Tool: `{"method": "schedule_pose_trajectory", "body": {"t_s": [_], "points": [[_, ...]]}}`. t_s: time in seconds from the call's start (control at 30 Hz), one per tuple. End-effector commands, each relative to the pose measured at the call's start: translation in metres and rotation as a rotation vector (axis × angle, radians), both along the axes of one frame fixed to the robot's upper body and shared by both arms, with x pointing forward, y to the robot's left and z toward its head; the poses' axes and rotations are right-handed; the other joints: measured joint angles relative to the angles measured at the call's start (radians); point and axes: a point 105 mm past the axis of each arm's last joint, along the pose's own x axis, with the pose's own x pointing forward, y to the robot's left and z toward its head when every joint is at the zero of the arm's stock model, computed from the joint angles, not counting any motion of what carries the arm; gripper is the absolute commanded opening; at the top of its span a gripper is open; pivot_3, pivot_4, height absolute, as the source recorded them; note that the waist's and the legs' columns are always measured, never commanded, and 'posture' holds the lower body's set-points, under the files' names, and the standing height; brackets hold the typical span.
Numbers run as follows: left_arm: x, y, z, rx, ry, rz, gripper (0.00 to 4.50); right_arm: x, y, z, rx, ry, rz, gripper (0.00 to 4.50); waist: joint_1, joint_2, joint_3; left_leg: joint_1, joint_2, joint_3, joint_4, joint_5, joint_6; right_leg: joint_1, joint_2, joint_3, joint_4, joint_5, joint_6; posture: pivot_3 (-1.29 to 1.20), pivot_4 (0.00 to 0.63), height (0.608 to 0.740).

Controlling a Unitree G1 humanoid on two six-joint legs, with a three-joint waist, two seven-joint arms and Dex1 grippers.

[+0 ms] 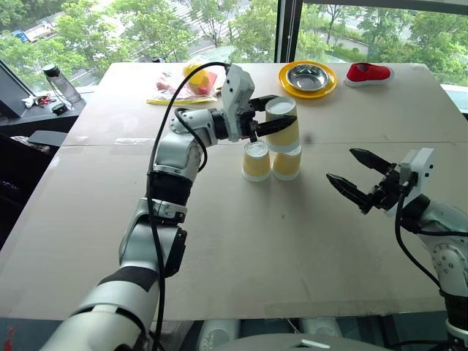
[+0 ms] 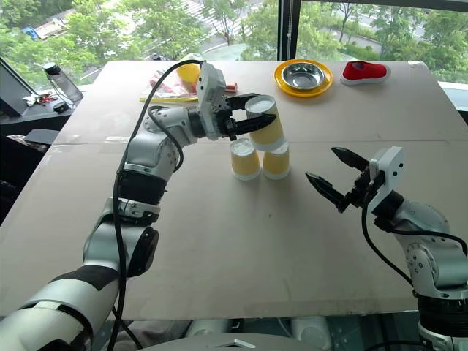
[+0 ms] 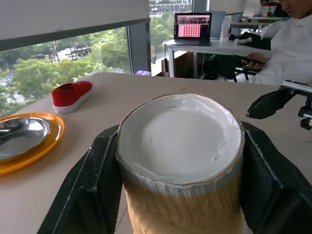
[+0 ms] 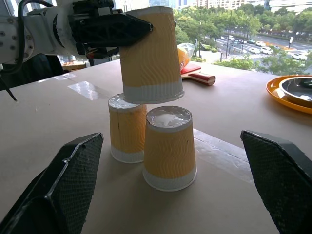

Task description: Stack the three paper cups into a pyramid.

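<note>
Two small yellow-orange ribbed paper cups with white rims stand upside down and side by side near the middle of the wide beige table (image 1: 219, 248): the left base cup (image 1: 256, 161) and the right base cup (image 1: 287, 161), close enough that they look to be touching. The left gripper (image 1: 272, 117), reaching in level from the robot's left, has its two black fingers pinching the third yellow-orange ribbed paper cup (image 1: 282, 125), also upside down and slightly tilted. In the right wrist view this third cup hangs just above the two base cups, its white rim near their upturned bottoms; whether it already touches them cannot be told.

The right gripper (image 1: 363, 180) hovers to the right of the cups, well apart from them, its black fingers spread wide with nothing between them.

Between the cups and the near edge the table is bare, as is the stretch toward the right edge beyond the right gripper. Along the far edge lie a yellow-rimmed metal bowl (image 1: 308, 77), a red shoe (image 1: 368, 72) toward the far right corner, and a cluttered pile of yellow and red items (image 1: 187, 84) further left, all well clear of the cups. A taped seam (image 1: 110, 142) runs across the table just behind the base cups.
</note>
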Motion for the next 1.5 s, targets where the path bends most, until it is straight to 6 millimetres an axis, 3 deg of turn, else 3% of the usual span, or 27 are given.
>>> {"method": "schedule_pose_trajectory", "body": {"t_s": [0.03, 0.47, 0.6, 0.63, 0.8, 1.0, 1.13, 1.27, 1.33, 1.5], "points": [[0.002, 0.001, 0.012, 0.023, -0.070, 0.005, 2.47, -0.005, 0.001, 0.011, -0.002, -0.051, -0.002, 4.50, 0.001, 0.000, 0.000, 0.000, 0.000, 0.000, 0.000, 0.000, 0.000, 0.000, 0.000, 0.000, 0.000, 0.000, 0.000, 0.00, 0.150, 0.740], [0.006, 0.006, 0.000, 0.071, -0.036, 0.061, 2.47, -0.003, 0.003, 0.012, -0.004, -0.062, 0.008, 4.50, 0.001, 0.000, 0.000, 0.000, 0.000, 0.000, 0.001, 0.000, 0.000, 0.000, 0.000, 0.000, 0.001, 0.000, 0.000, 0.00, 0.150, 0.740], [0.005, 0.008, 0.001, 0.080, -0.030, 0.065, 4.30, -0.005, 0.006, 0.020, 0.019, -0.091, 0.029, 4.50, 0.001, 0.000, 0.000, 0.000, 0.000, 0.000, 0.001, 0.000, 0.000, 0.000, 0.000, 0.000, 0.002, 0.000, 0.000, 0.00, 0.150, 0.740], [0.005, 0.009, 0.000, 0.082, -0.030, 0.064, 4.45, -0.006, 0.006, 0.021, 0.025, -0.093, 0.034, 4.50, 0.001, 0.000, 0.000, 0.000, 0.000, 0.000, 0.001, 0.000, 0.000, 0.000, 0.000, 0.000, 0.002, 0.000, 0.000, 0.00, 0.150, 0.740], [-0.003, 0.007, 0.003, 0.104, -0.057, 0.049, 4.45, -0.008, 0.005, 0.023, 0.040, -0.102, 0.052, 4.50, 0.001, 0.000, 0.000, 0.000, 0.000, 0.000, 0.001, 0.000, 0.000, -0.001, 0.000, 0.000, 0.002, 0.000, 0.000, 0.00, 0.150, 0.740], [-0.021, 0.011, 0.038, 0.029, -0.119, 0.049, 4.45, -0.010, -0.002, 0.020, 0.057, -0.101, 0.073, 4.50, 0.002, 0.000, 0.000, -0.001, 0.000, 0.000, 0.001, 0.000, 0.000, -0.001, 0.000, 0.000, 0.002, 0.000, 0.000, 0.00, 0.150, 0.740], [-0.036, 0.024, 0.052, -0.007, -0.125, 0.068, 4.45, -0.014, -0.009, 0.007, 0.044, -0.070, 0.083, 4.50, -0.001, 0.000, 0.000, 0.000, 0.001, 0.000, 0.001, 0.000, 0.000, -0.001, 0.000, 0.001, 0.003, 0.000, 0.000, 0.00, 0.150, 0.740], [-0.057, 0.051, 0.056, -0.052, -0.099, 0.108, 4.45, -0.024, -0.022, -0.013, 0.023, -0.043, 0.091, 4.50, -0.002, 0.000, 0.000, 0.002, 0.002, 0.001, 0.001, 0.000, 0.000, -0.001, 0.000, 0.003, 0.004, 0.000, 0.000, 0.00, 0.150, 0.740], [-0.070, 0.064, 0.048, -0.068, -0.055, 0.131, 4.45, -0.029, -0.029, -0.022, 0.008, -0.028, 0.092, 4.50, -0.002, 0.000, 0.000, 0.002, 0.004, 0.002, 0.000, 0.000, 0.000, -0.001, 0.000, 0.003, 0.004, 0.000, 0.000, 0.00, 0.150, 0.740], [-0.112, 0.106, -0.045, 0.107, 0.162, 0.341, 4.45, -0.047, -0.061, -0.053, -0.073, 0.051, 0.051, 4.50, -0.009, 0.005, -0.002, 0.006, 0.004, 0.005, -0.002, -0.002, 0.004, 0.002, -0.002, 0.008, 0.003, -0.001, 0.001, 0.00, 0.150, 0.740]]}}
